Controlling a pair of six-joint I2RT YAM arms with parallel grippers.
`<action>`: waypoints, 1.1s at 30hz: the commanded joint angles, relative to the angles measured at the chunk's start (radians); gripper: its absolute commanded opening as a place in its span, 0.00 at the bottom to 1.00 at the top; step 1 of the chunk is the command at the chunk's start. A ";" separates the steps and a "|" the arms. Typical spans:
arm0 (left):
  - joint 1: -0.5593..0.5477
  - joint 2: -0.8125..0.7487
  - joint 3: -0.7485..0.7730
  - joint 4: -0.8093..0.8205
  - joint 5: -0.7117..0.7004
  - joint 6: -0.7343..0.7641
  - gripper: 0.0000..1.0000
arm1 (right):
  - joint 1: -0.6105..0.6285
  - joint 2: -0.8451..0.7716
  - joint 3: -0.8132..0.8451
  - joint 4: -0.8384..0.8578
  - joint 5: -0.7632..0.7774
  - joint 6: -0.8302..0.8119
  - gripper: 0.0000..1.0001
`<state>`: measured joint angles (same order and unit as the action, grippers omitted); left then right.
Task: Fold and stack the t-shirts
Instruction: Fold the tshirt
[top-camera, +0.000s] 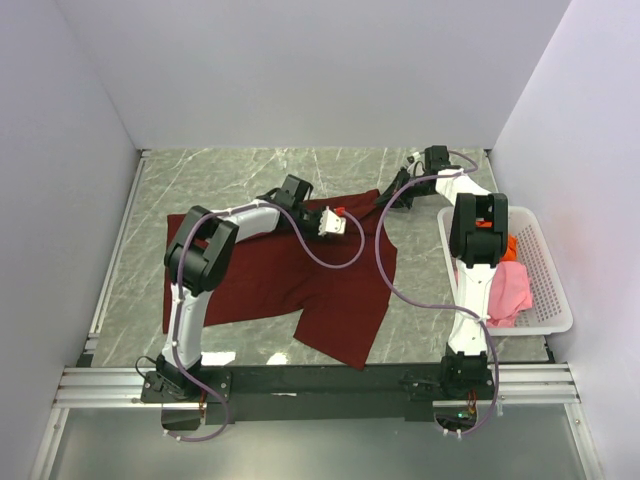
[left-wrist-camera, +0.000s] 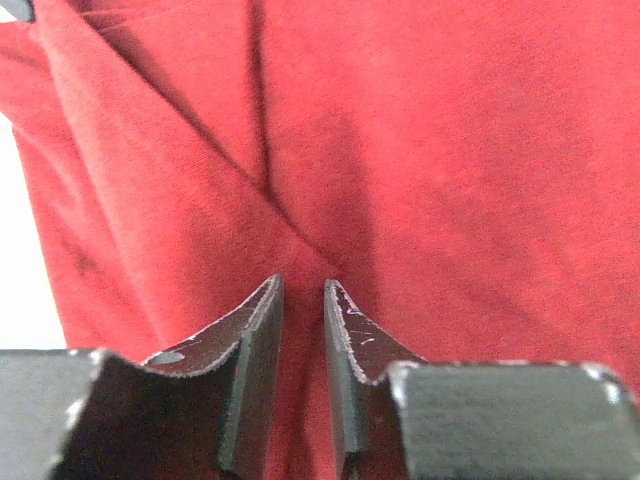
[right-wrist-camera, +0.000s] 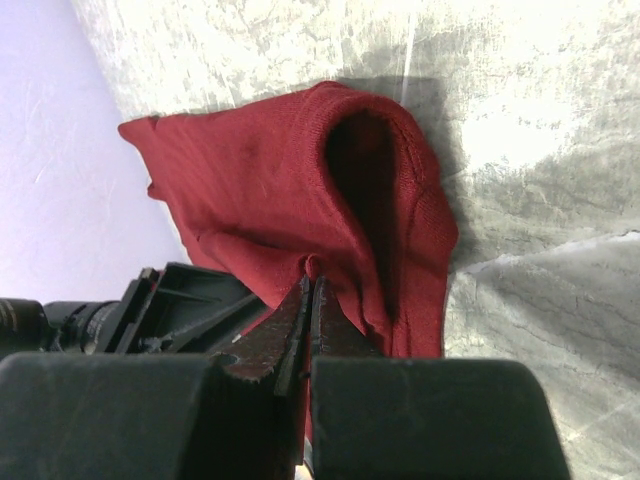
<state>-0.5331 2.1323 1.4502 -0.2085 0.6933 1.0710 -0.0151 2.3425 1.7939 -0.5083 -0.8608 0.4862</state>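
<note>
The dark maroon t-shirt (top-camera: 290, 275) lies spread on the marble table. My left gripper (top-camera: 338, 222) is over its upper middle; in the left wrist view its jaws (left-wrist-camera: 303, 292) stand narrowly apart with a ridge of the maroon cloth (left-wrist-camera: 420, 150) beneath the gap, not yet gripped. My right gripper (top-camera: 397, 198) is at the shirt's far right corner; in the right wrist view it (right-wrist-camera: 312, 285) is shut on a lifted fold of the maroon cloth (right-wrist-camera: 260, 190). The orange t-shirt (top-camera: 513, 246) and the pink t-shirt (top-camera: 508, 290) lie bunched in the basket.
A white perforated basket (top-camera: 552, 290) stands at the right edge of the table beside the right arm. White walls close the back and both sides. Bare marble (top-camera: 250, 170) shows behind the shirt and to its left.
</note>
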 joint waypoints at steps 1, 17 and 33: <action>0.012 0.029 0.068 -0.063 0.020 0.076 0.29 | 0.004 0.000 0.005 0.024 0.000 -0.005 0.00; 0.015 0.057 0.111 -0.100 0.046 0.092 0.09 | 0.004 -0.009 0.004 0.005 -0.001 -0.020 0.00; 0.033 -0.084 0.059 -0.109 0.173 -0.037 0.00 | 0.003 -0.198 -0.114 -0.084 -0.040 -0.060 0.00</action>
<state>-0.5041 2.1391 1.5257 -0.3027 0.7864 1.0538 -0.0151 2.2524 1.7000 -0.5560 -0.8818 0.4648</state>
